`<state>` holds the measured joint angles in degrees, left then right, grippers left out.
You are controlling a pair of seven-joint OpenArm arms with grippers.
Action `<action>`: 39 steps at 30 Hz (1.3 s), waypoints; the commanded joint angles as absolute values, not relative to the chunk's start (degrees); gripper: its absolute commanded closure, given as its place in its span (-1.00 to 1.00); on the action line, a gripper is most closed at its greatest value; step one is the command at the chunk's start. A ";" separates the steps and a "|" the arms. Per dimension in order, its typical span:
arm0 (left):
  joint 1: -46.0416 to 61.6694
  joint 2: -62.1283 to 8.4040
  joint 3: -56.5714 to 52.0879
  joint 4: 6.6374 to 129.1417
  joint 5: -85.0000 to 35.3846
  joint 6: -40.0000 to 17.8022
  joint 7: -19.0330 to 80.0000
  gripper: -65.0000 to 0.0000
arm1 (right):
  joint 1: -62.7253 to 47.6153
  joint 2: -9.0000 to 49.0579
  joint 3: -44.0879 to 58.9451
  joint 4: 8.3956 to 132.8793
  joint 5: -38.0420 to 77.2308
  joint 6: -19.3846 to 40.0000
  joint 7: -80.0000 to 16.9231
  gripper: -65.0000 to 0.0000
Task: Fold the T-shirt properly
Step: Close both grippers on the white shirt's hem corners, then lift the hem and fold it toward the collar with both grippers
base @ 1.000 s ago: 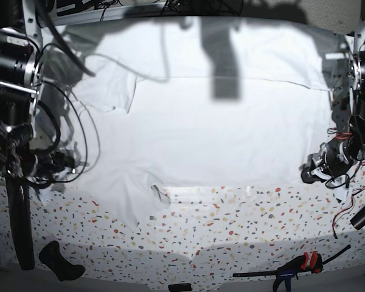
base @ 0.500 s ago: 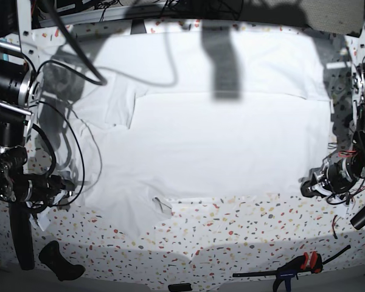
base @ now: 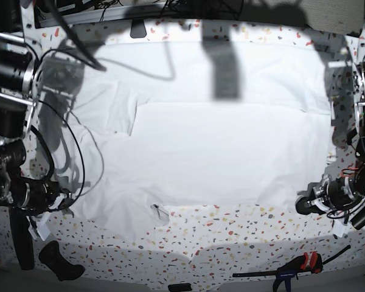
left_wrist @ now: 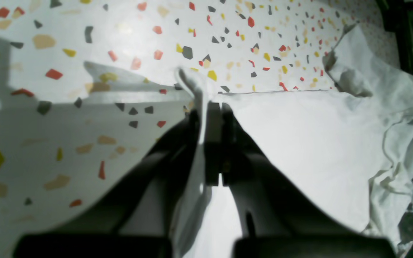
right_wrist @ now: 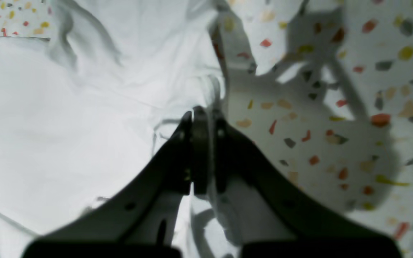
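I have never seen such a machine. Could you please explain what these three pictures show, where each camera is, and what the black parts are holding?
This is a robot with two arms. One camera looks over the whole table; the other two sit on the wrists, looking along each gripper. A large white T-shirt lies spread on the speckled tabletop. The black parts are the grippers' fingers. The left gripper is shut on an edge of the shirt, and the right gripper is shut on another edge. In the overview they are at opposite sides of the table. A black clamp lies near the front edge.
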<state>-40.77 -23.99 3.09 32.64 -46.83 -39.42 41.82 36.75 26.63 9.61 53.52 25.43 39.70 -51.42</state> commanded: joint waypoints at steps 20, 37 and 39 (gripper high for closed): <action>-29.89 -25.39 2.96 61.63 -37.45 -32.73 40.58 1.00 | 19.57 27.46 9.96 85.17 19.44 40.00 -49.45 1.00; -12.67 -31.51 -2.98 92.86 -35.94 -28.03 48.58 1.00 | 9.28 27.64 15.86 95.90 19.07 40.00 -49.50 1.00; -11.44 -31.66 -2.98 92.86 -35.70 -28.03 48.05 1.00 | 9.17 27.77 17.23 95.90 18.11 40.00 -49.28 1.00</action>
<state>-10.07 -30.50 -2.42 91.90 -35.35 -28.40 49.71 7.94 26.52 16.71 94.74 17.98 39.92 -50.65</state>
